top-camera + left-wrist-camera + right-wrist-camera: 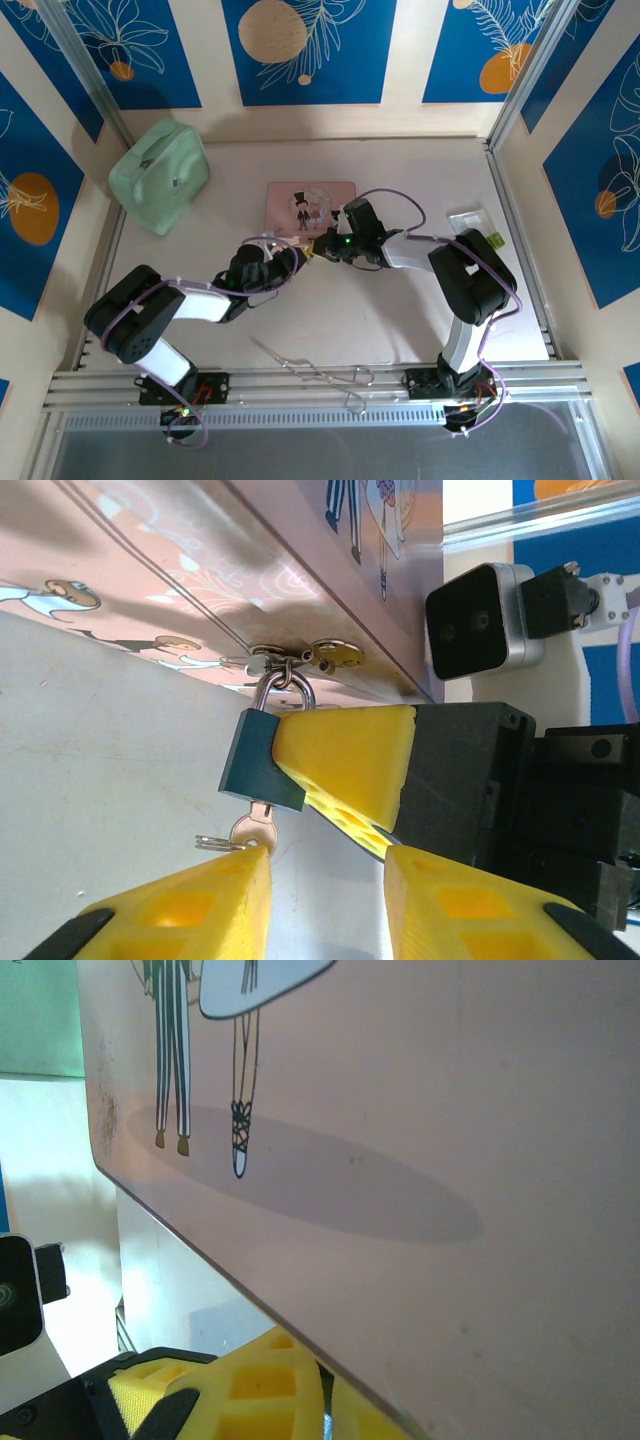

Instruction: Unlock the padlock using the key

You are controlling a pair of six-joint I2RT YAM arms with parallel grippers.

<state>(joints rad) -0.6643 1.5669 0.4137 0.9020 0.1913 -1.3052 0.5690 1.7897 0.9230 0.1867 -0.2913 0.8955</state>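
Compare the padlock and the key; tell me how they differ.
Colour: the padlock has a dark blue body and a silver shackle; the key is pale metal throughout. Shape: the padlock is blocky, the key thin and flat. Pose: the padlock's shackle hooks through the clasp on the pink box; the key sticks out of the padlock's opposite end. Both are small, with shiny metal.

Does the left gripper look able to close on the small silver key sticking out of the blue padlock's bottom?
Probably yes: the silver key juts bare from the blue padlock, just ahead of the parted yellow fingers of the left gripper. It sits off-centre, by one fingertip, so a sideways shift seems needed.
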